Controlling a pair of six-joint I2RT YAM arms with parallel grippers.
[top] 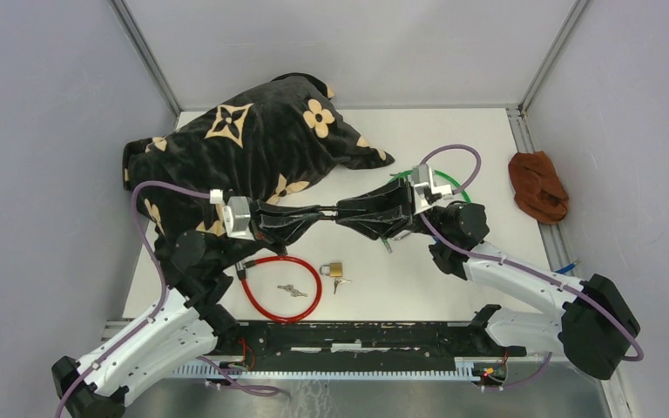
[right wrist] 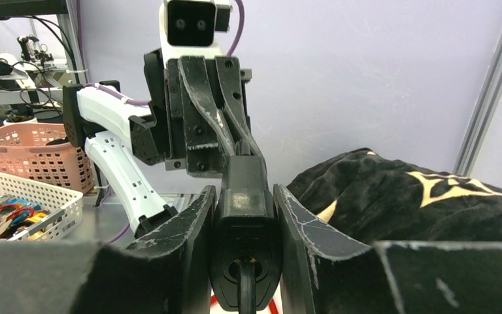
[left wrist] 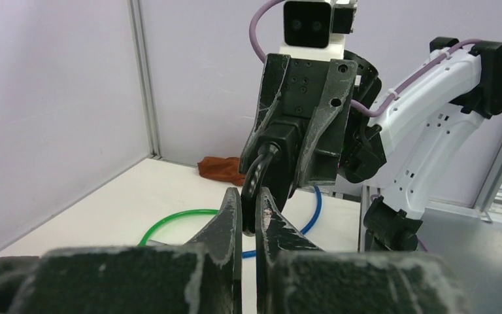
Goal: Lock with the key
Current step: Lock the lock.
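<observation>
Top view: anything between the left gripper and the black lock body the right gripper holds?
Yes, a thin black piece. The right gripper clamps the black lock body, and the left gripper, shut, has its fingertips just off the body's free end. Whether a key sits between the left fingers can't be made out.

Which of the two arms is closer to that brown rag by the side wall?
Right. The right arm bends just inward of the brown rag; the left arm is at the table's other side, by the dark blanket.
</observation>
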